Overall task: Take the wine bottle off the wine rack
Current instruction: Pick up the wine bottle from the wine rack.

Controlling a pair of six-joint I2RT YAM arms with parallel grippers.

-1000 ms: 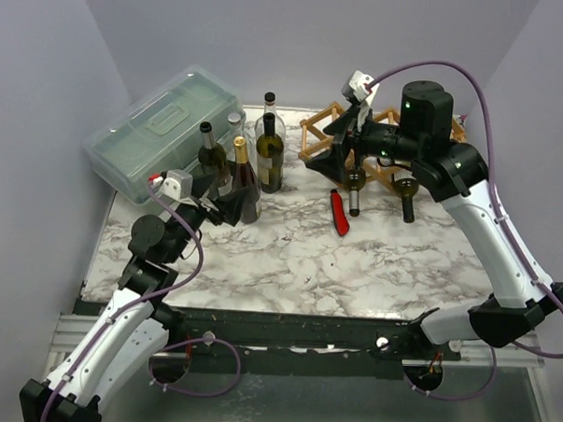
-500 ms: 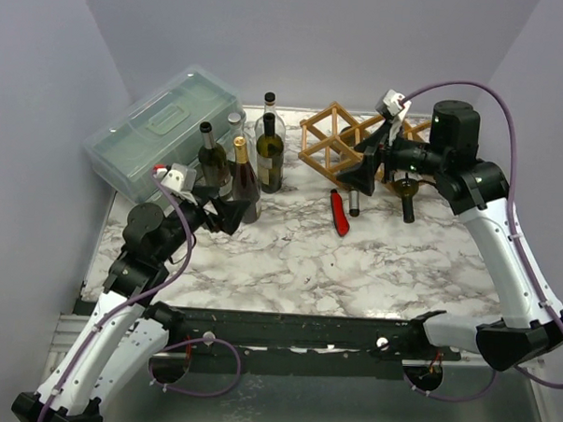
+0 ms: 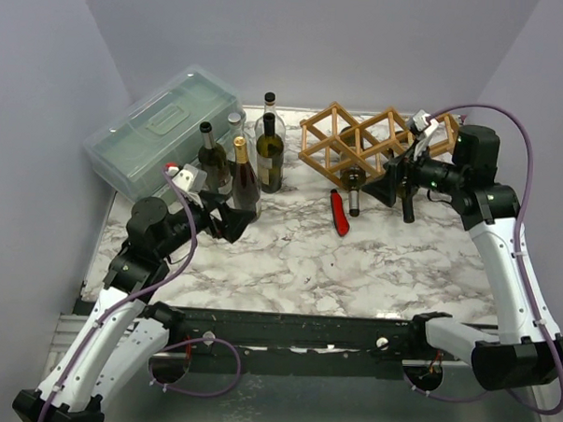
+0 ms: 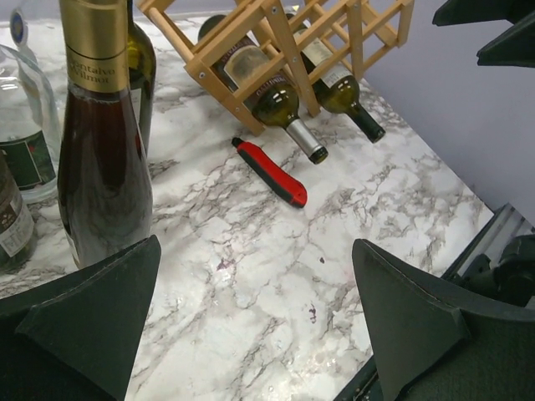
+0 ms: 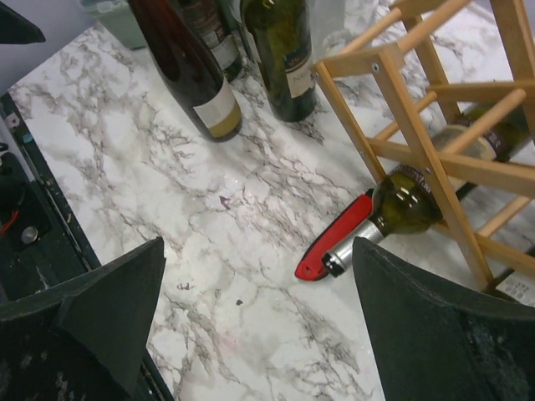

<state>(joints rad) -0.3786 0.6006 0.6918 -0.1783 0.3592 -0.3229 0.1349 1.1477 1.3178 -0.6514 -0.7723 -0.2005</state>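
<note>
While 2 wine bottles (image 5: 410, 205) lie in the wine rack (image 3: 359, 140), the right gripper (image 3: 396, 181) hovers beside it, jaws spread empty, like the left gripper's (image 3: 234, 218); next, probably, straddle a neck.

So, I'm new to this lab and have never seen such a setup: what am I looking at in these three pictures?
These are two robot arms bolted at the near edge of a white marble-patterned table. One picture looks down from above and behind them. The other two come from a camera on each wrist, so the dark wedges in their lower corners are that arm's own fingers. On the table are a light-brown wooden lattice wine rack with two dark glass bottles lying in it, a group of upright bottles, a red handheld tool, and a translucent green-grey lidded plastic box. The left gripper and right gripper are both open and hold nothing.
</note>
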